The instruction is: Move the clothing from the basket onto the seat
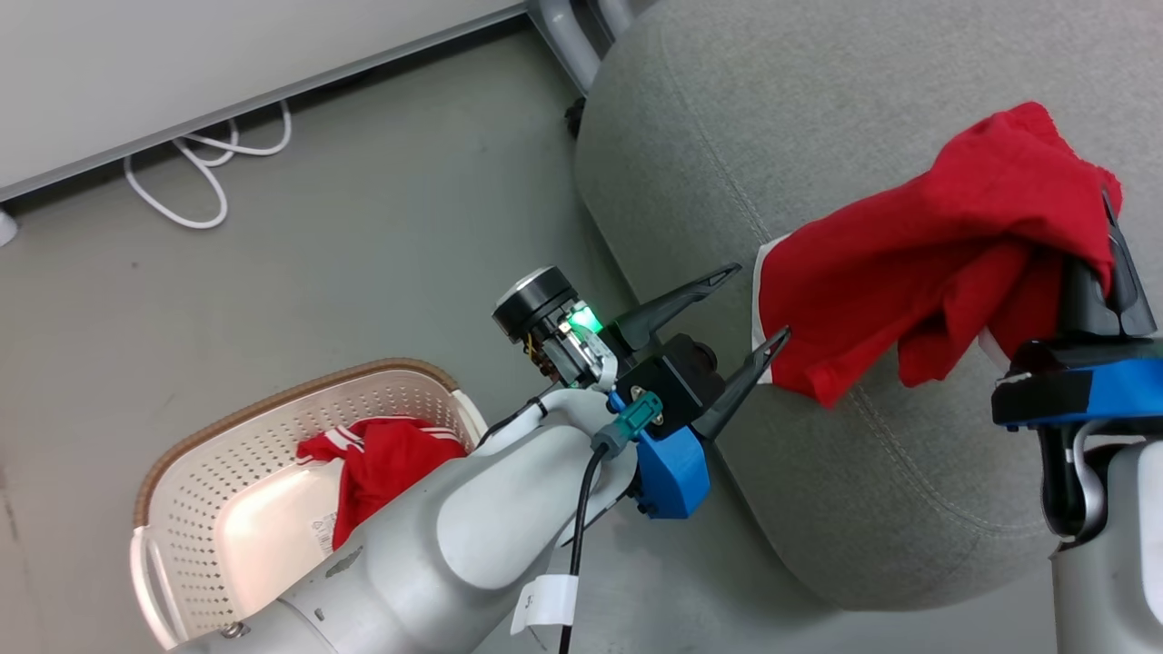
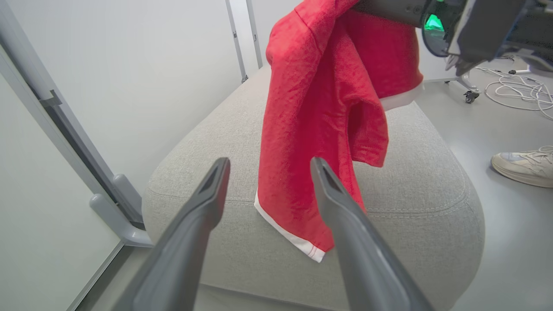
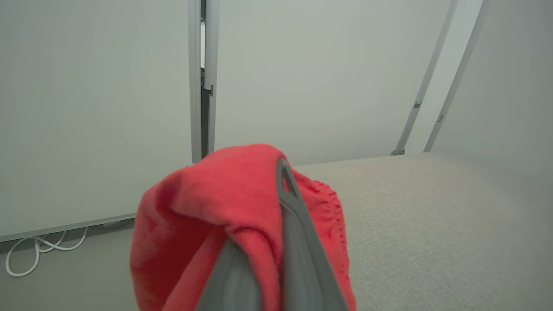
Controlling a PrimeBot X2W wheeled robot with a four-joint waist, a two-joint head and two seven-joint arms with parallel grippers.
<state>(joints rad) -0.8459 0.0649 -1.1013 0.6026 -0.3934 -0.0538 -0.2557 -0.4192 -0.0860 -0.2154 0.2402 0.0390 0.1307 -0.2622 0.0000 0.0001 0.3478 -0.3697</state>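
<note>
Right gripper (image 1: 1113, 236) clamped on red shirt (image 1: 909, 245), left gripper (image 1: 761, 300) open and empty; shirt drapes over the fingers (image 3: 298, 242) near seat (image 1: 690, 118) edge, could snag or slide to floor (image 1: 363, 227).

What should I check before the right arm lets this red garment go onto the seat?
1. Grip: right gripper shut on the held garment: ok.
2. Drop spot: the held garment hangs over the seat, hem near its edge: ok.
3. Cloth already resting on the seat: ok; none in view.
4. Clearance: left gripper, open, free of the hem: cannot tell; one fingertip sits very close.
5. Job done: basket emptied: not ok; the second garment lies inside.
6. Bystander: shoe beside the seat, apart from both grippers: ok.
</note>
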